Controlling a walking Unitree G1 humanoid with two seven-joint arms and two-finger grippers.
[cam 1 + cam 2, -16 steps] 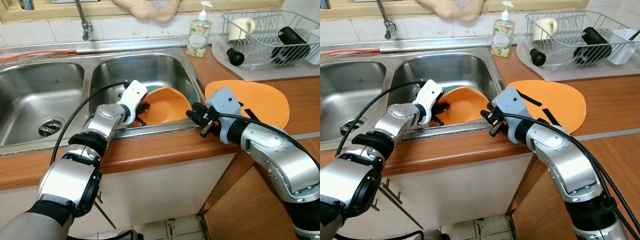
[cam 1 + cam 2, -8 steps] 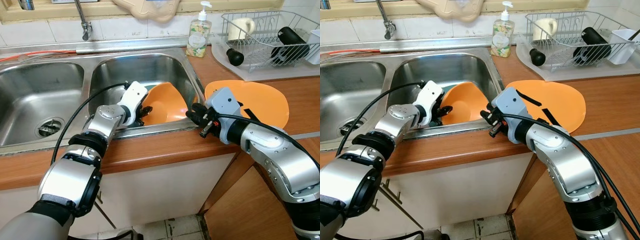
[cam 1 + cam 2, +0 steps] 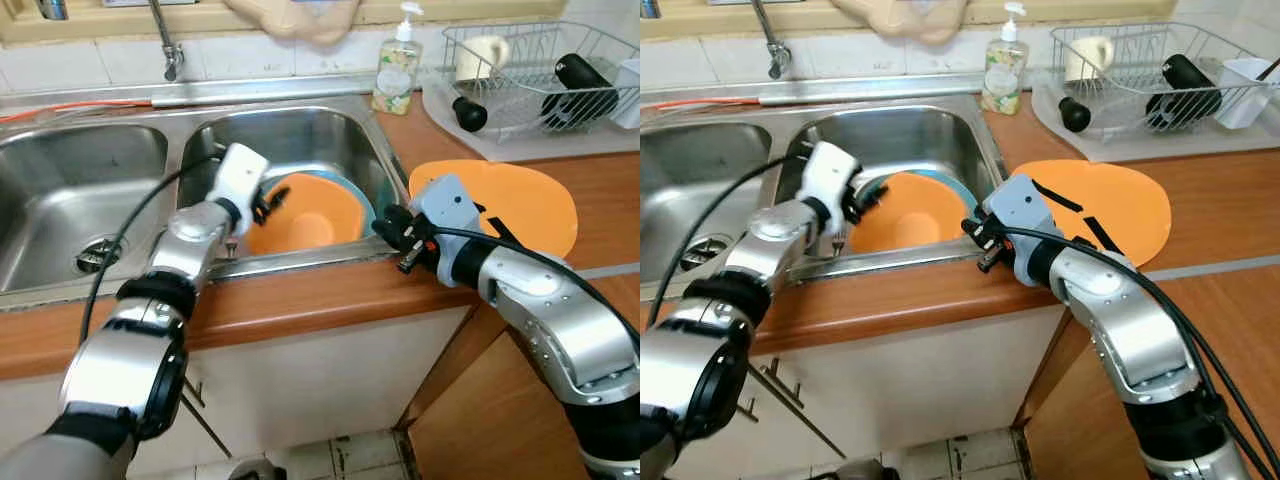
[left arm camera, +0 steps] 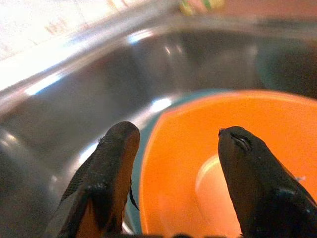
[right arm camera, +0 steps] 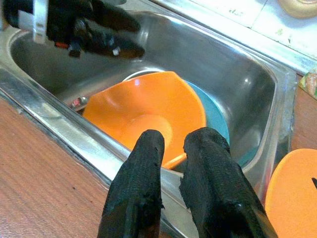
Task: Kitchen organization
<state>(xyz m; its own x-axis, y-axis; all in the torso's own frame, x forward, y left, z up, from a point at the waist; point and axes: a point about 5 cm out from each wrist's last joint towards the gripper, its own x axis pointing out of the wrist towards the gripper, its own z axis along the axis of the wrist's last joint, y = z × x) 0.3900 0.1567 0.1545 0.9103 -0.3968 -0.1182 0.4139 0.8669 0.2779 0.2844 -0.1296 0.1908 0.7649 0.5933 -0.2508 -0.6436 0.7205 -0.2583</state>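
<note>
An orange bowl (image 3: 305,215) lies tilted in the right sink basin (image 3: 300,135), resting on a teal plate (image 3: 358,190). My left gripper (image 3: 268,203) hovers at the bowl's left rim, open; in the left wrist view its fingers (image 4: 116,148) stand apart with the orange bowl (image 4: 208,163) beyond them and nothing held. My right gripper (image 3: 392,232) sits at the sink's front right corner, over the counter edge, shut and empty. In the right wrist view its fingertips (image 5: 148,148) point at the orange bowl (image 5: 148,114).
An orange plate (image 3: 510,200) lies on the wooden counter to the right. Behind it stands a wire dish rack (image 3: 530,75) with a mug and bottles. A soap bottle (image 3: 397,65) and the faucet (image 3: 165,45) are at the back. The left basin (image 3: 80,190) has a drain.
My left gripper has let go of the orange bowl's rim and lifted back to the left. The bowl has dropped from steeply tilted to lying lower on the teal plate. The right arm has hardly moved.
</note>
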